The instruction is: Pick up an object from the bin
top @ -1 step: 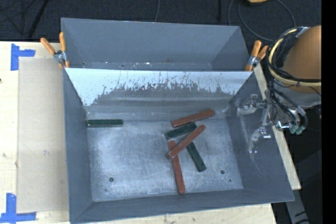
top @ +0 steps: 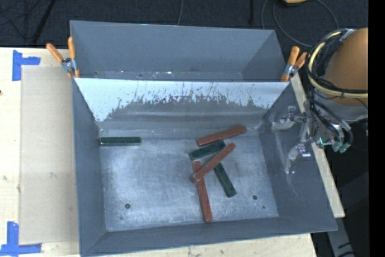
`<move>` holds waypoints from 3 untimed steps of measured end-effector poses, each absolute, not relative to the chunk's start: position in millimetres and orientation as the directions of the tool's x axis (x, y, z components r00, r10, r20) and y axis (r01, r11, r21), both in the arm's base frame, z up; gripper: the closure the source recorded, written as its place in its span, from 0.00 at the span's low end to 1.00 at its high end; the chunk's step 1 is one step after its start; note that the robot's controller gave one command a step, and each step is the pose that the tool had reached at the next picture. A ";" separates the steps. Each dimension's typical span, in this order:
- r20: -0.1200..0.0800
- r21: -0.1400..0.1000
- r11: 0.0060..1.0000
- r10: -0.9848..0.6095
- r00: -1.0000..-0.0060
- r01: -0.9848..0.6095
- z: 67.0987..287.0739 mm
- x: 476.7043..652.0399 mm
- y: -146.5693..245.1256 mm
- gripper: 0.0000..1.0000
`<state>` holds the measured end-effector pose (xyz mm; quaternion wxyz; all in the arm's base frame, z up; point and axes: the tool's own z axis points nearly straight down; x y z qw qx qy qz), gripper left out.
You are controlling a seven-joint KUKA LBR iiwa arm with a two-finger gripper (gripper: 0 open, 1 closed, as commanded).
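My gripper [top: 288, 142] hangs over the bin's sloping right wall, its two metal fingers apart and nothing between them. The closest thing is a small heap of flat sticks on the bin floor, to the gripper's left. A red-brown stick [top: 221, 135] lies at its top. Beneath it sits a dark green stick [top: 206, 151], and another red-brown stick [top: 214, 162] lies across that one on a slant. A dark green stick [top: 226, 181] and a red stick [top: 204, 197] stretch toward the front. The gripper touches none of them.
One dark green stick [top: 120, 141] lies alone at the left of the floor near the back wall. The arm with its orange dome stands outside the bin's right rim.
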<state>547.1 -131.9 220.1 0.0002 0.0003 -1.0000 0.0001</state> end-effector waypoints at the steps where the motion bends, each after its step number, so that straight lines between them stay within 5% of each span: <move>1: -0.005 -0.003 0.998 -0.063 -0.998 -0.063 189.2 560.3 -114.0 0.00; 3: -0.002 0.002 0.936 -0.352 -0.936 -0.352 96.4 600.7 -80.6 0.00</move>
